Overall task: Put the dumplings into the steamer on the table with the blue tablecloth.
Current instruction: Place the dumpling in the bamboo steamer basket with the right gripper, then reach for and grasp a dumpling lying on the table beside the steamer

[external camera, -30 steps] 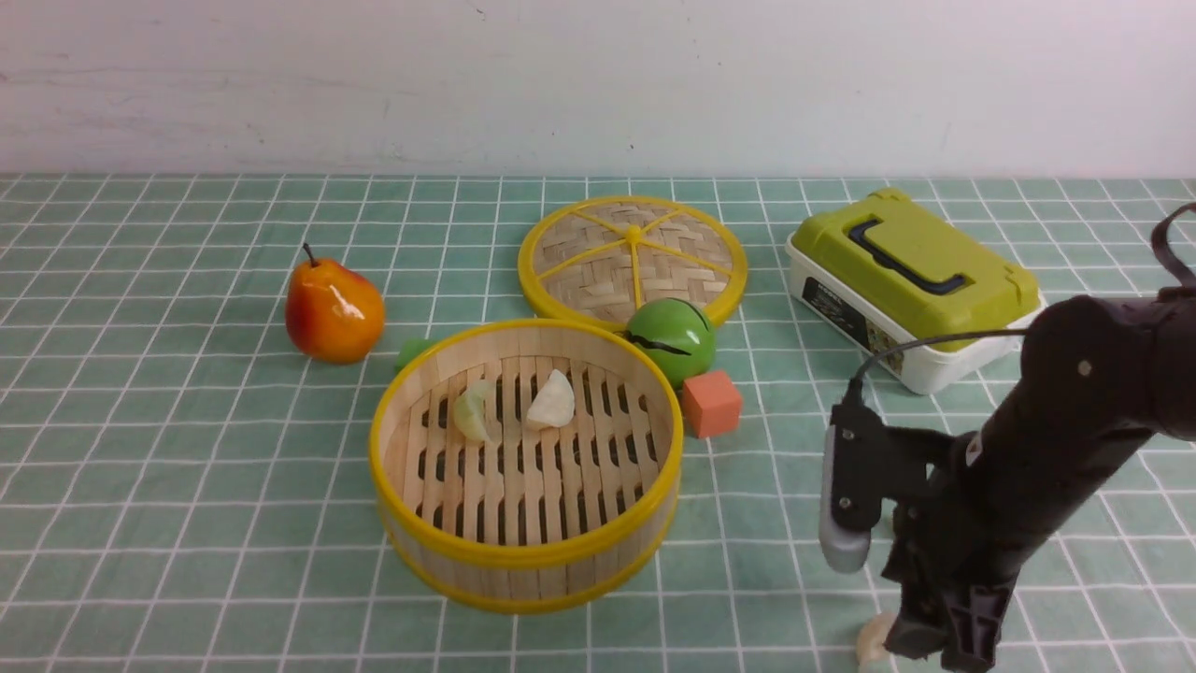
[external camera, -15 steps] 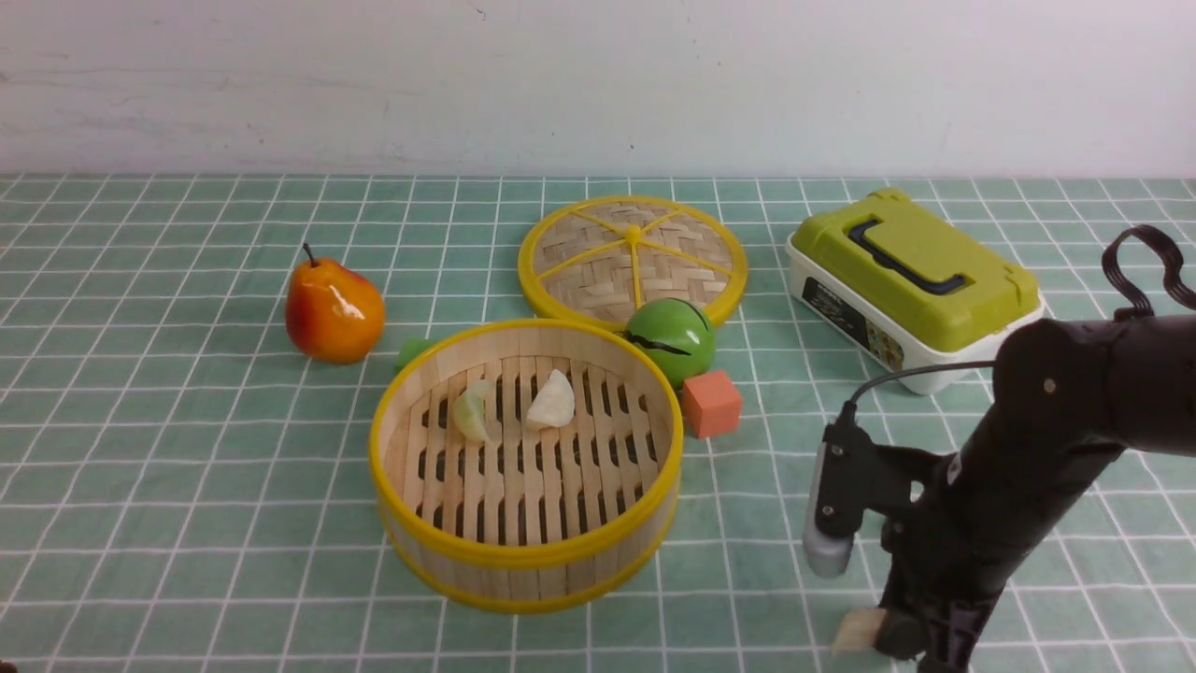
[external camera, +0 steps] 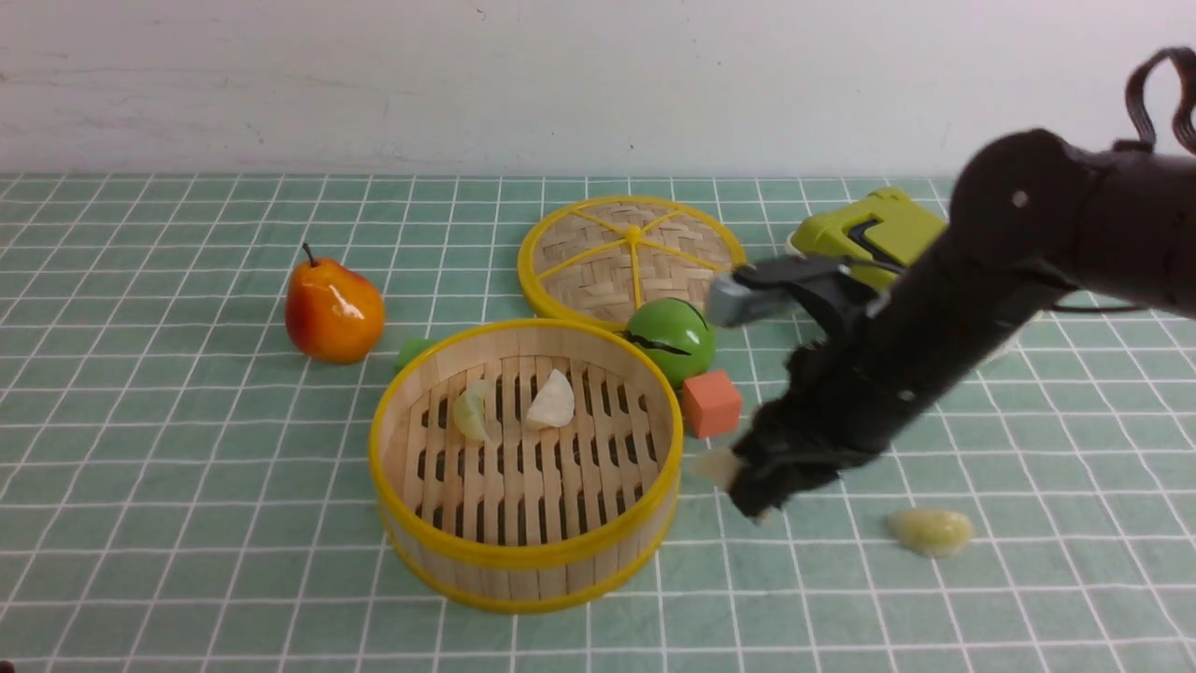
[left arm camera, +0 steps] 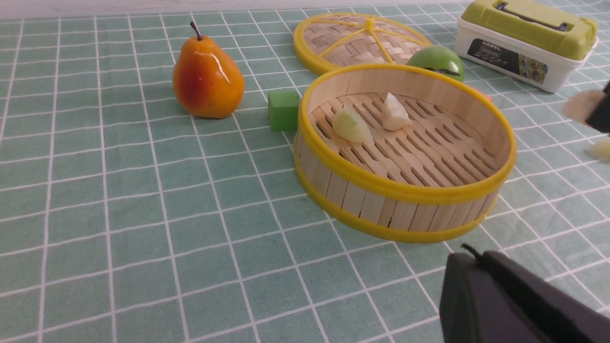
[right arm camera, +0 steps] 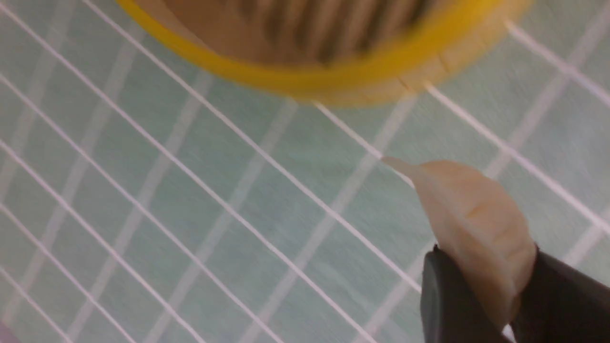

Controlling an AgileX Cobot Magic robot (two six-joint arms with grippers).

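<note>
**A:** What is gripped by the right gripper (external camera: 752, 491)?

**B:** A pale dumpling (right arm camera: 474, 228) is pinched between its two dark fingers (right arm camera: 443, 295), which are drawn in narrow around it. The dumpling is held over the cloth (external camera: 187, 467), just beside the right wall of the steamer (external camera: 523, 559) and outside its rim.

**A:** And the left gripper (left arm camera: 476, 276)?

**B:** It is closed. Only part of its dark body is seen, in the left wrist view.

**A:** Where are the other dumplings found?

**B:** Two are seen on the steamer's slatted floor, toward the far side and near each other. A greenish dumpling (external camera: 475, 413) is placed on the left and a white dumpling (external camera: 553, 400) on the right. A loose dumpling (external camera: 930, 531), yellow-green, is seen on the cloth to the right of the right gripper, well apart from the steamer.

**A:** What else is laid out?

**B:** A woven lid (external camera: 598, 271) is laid flat behind the steamer. A green fruit (external camera: 671, 338) is set against the steamer's far right rim, and an orange cube (external camera: 712, 403) is placed just beside that fruit. A pear (external camera: 334, 311) is stood well to the left. A green cube (left arm camera: 283, 110) is tucked between the pear and the steamer. A green-topped box (left arm camera: 524, 43) is set at the far right and is partly hidden in the front view by the right arm.
</note>
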